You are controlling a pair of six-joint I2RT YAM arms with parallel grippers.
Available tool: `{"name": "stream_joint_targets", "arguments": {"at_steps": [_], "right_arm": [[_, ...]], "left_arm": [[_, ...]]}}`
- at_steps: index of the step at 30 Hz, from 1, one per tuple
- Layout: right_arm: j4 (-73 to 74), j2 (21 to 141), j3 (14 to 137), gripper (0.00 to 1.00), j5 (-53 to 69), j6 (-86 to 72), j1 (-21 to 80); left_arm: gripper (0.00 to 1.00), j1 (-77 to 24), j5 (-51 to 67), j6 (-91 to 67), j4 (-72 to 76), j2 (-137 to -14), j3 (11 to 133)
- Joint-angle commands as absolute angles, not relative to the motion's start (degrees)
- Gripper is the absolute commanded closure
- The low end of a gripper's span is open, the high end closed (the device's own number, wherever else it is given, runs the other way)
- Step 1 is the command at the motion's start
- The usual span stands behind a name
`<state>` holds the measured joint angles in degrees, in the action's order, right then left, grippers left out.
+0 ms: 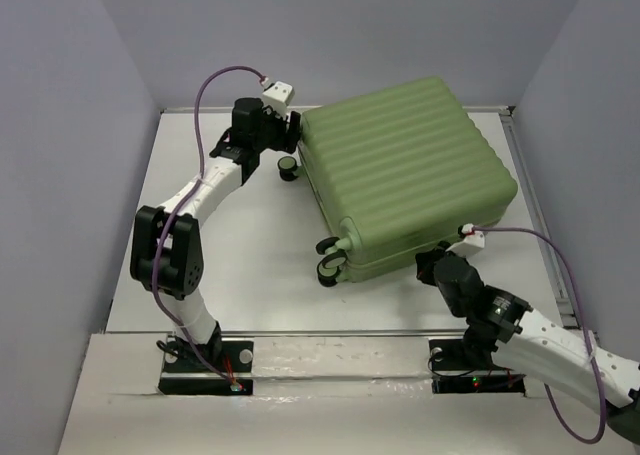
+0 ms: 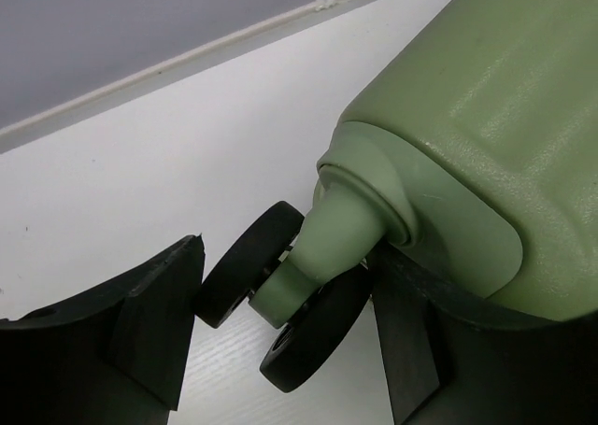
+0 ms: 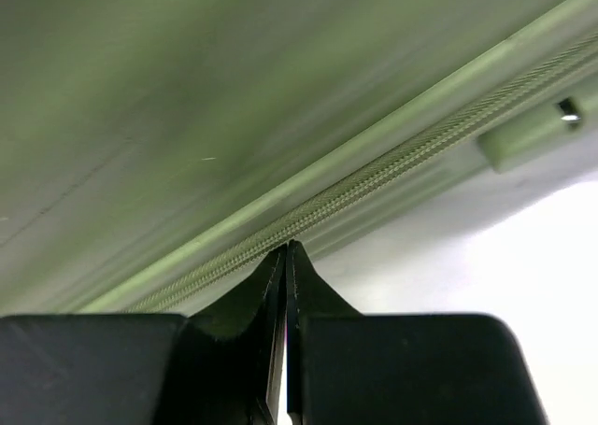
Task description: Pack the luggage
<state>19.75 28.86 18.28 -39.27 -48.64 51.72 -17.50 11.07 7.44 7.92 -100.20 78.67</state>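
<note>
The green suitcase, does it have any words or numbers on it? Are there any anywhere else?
No text can be read anywhere.
The large light-green ribbed hard-shell suitcase: plain shell, no brand, label or number showing.
Its black wheels and zip: no markings visible.
The white table and grey walls: bare of signs.

the suitcase (image 1: 405,175) lies flat on the table (image 1: 250,265), shut. the left gripper (image 1: 290,135) sits at its far left corner, fingers either side of a wheel (image 2: 280,294). the right gripper (image 1: 432,268) is at its near edge, tips meeting just below the zipper (image 3: 374,182).
</note>
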Motion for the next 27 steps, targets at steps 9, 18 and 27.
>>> {"name": "stream_joint_targets", "arguments": {"at_steps": [9,18,27], "right_arm": [[-16.24,44.54,24.69,0.93,-8.92,-26.54,30.69],[-24.00,63.71,37.08,0.93,13.79,-23.56,25.76],[-16.62,71.27,48.50,0.87,30.20,-21.63,16.72]], "left_arm": [[0.94,-18.80,3.96,-4.39,-8.26,-80.70,62.24],[0.94,-20.83,14.84,-13.17,-10.02,-61.19,46.42],[0.94,-21.09,31.54,-27.58,-0.72,-51.60,34.81]]}}
